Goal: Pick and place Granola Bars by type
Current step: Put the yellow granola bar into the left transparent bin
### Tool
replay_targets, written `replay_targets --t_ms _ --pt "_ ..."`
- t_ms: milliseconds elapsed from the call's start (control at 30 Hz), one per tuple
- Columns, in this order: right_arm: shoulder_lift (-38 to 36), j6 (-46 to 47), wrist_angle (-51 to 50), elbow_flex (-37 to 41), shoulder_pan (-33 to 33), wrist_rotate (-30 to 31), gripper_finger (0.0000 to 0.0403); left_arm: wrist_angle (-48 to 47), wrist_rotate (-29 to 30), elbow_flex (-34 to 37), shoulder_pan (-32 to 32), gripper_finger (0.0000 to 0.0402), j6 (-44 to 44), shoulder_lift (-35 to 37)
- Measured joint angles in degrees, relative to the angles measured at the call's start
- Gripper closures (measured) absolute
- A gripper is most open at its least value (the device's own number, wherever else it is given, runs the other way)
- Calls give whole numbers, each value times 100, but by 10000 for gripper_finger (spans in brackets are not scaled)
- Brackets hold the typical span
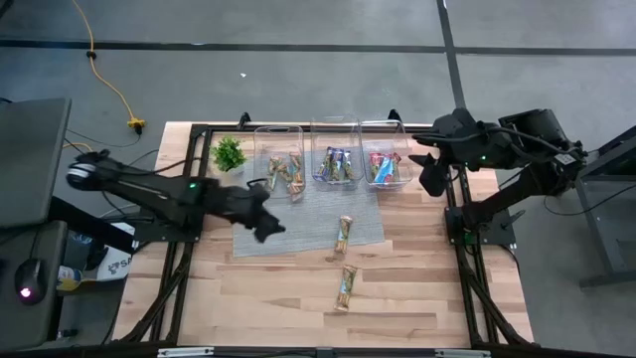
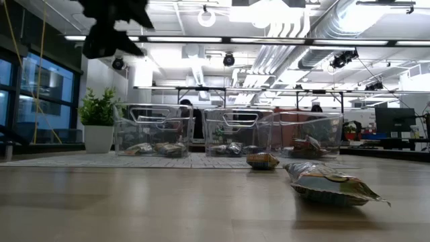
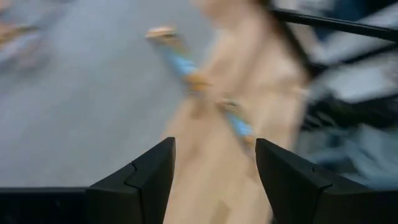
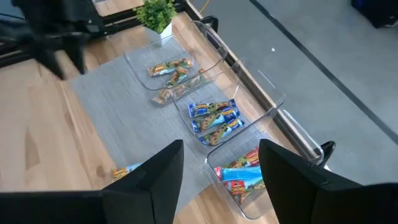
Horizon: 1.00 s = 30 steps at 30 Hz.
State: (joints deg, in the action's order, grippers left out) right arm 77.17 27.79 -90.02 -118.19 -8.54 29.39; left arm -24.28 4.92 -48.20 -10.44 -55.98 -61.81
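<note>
Two tan-wrapped granola bars lie flat outside the bins: one on the grey mat [image 1: 343, 234], one on the bare wood nearer me [image 1: 346, 286]; the low view shows them too [image 2: 262, 160] [image 2: 329, 183]. The other bars lie sorted in three clear bins: tan [image 1: 284, 169], blue [image 1: 336, 164], red [image 1: 385, 167]. My left gripper [image 1: 266, 221] hangs open and empty in the air over the mat's left part, left of the loose bars; its wrist view [image 3: 214, 146] is blurred. My right gripper [image 4: 221, 149] waits open beside the red bin [image 1: 429, 179].
A small green plant [image 1: 229, 154] stands left of the bins at the table's far edge. The grey mat [image 1: 298, 234] lies in front of the bins. Bare wood [image 1: 417, 288] stretches along the near and right sides. A black frame [image 1: 457, 229] borders the table.
</note>
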Motion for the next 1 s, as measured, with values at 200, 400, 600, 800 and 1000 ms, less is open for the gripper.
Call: replay_targets --t_ms 200,400,600,800,1000 --pt "38 417 0 0 40 -55 210 2084 -307 1629 -336 186 546 1522" --pt "319 1064 122 0 40 -189 210 3967 -309 3128 -474 186 521 2759" --pt "988 2219 403 -1 40 -827 210 4037 -852 3492 -459 186 916 3085" --pt "2020 3590 417 -2 -41 -1233 210 3665 -1876 3492 -459 186 2339 3093" --pt "3017 4684 413 -2 -135 -1393 210 2604 -1367 3493 -457 186 3640 3094"
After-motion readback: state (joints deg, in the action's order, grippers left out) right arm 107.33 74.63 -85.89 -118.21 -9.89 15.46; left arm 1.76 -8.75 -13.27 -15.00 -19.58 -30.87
